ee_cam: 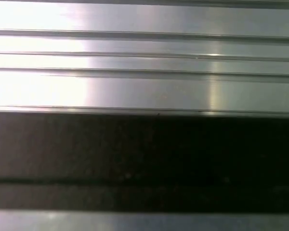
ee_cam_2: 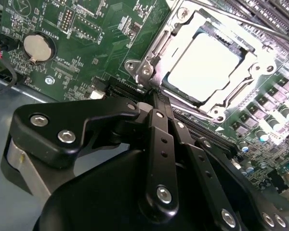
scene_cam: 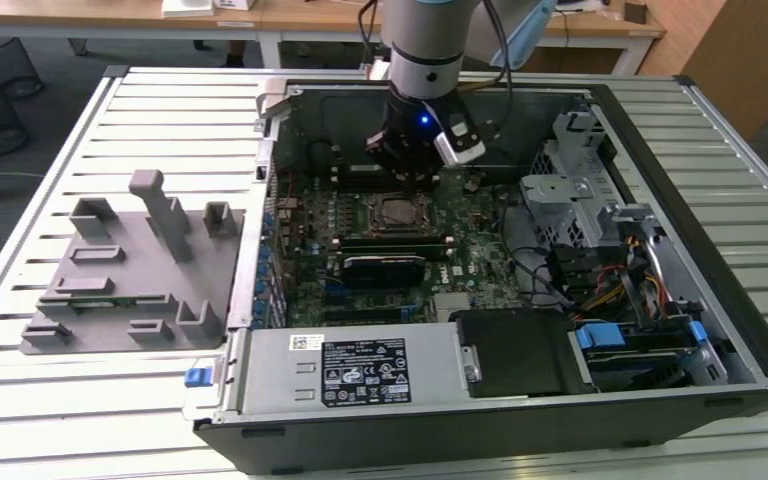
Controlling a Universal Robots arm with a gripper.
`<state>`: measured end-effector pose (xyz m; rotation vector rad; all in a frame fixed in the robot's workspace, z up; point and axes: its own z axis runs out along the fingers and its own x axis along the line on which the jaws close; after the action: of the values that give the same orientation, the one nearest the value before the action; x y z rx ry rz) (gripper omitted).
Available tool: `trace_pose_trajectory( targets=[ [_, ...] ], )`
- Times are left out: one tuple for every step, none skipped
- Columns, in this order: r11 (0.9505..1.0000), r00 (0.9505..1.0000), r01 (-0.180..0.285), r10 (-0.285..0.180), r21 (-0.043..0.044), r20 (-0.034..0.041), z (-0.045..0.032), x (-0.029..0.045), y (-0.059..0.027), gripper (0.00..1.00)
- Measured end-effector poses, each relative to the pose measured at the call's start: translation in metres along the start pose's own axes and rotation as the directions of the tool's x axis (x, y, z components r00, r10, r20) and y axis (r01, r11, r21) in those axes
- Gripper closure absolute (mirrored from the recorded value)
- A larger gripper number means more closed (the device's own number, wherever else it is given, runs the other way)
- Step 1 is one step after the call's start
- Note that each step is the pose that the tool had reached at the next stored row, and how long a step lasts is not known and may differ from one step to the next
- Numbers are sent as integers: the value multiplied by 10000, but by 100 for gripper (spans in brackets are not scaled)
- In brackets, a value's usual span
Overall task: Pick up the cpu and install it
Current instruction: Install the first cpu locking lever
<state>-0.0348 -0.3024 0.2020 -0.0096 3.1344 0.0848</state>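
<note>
The black, multi-link claw (scene_cam: 415, 178) on the grey-and-silver robot arm (scene_cam: 419, 50) hangs inside the open black desktop computer case (scene_cam: 651, 395), low over the green motherboard (scene_cam: 478, 215). In the second wrist view its fingers (ee_cam_2: 156, 103) lie pressed together, side by side, with nothing pinched between them; their tips end at the near edge of the square black-and-metal socket frame (ee_cam_2: 149, 65).

The cpu (ee_cam_2: 204, 60), a small flat square chip with a pale silvery metal top and a thin darker rim, sits just beyond the claw's tips, lying flat inside that socket frame and apart from the fingers. In the exterior view the same chip (scene_cam: 399, 212) shows directly below the claw, in the middle of the board.

Off to one side of the claw in the second wrist view, well apart from it, a round silver coin battery (ee_cam_2: 38, 46) sits in its holder on the board.

In the exterior view, well away from the claw on the exterior view's left, a grey moulded parts holder (scene_cam: 137, 265) with upright posts rests on the ribbed pale metal table (scene_cam: 51, 180). The first wrist view shows bright ribbed metal slats (ee_cam: 144, 48) above a dark band.
</note>
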Motion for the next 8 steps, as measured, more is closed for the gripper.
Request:
trace_pose_trajectory(
  targets=[
    [10000,10000,0,0,52,-1,4,0,0,89],
    [10000,10000,1,-1,96,-1,9,0,-1,89],
    [9999,10000,1,-1,129,-1,15,0,-1,89],
    [9999,10000,2,-2,163,-1,21,0,-1,89],
    [9998,10000,2,-2,198,-2,28,-1,-2,89],
    [9998,10000,3,-3,223,-5,34,-1,-3,89],
    [9997,10000,2,-2,240,-7,38,0,-3,89],
    [9997,10000,2,-2,238,-3,44,-1,-2,89]
  ],
)
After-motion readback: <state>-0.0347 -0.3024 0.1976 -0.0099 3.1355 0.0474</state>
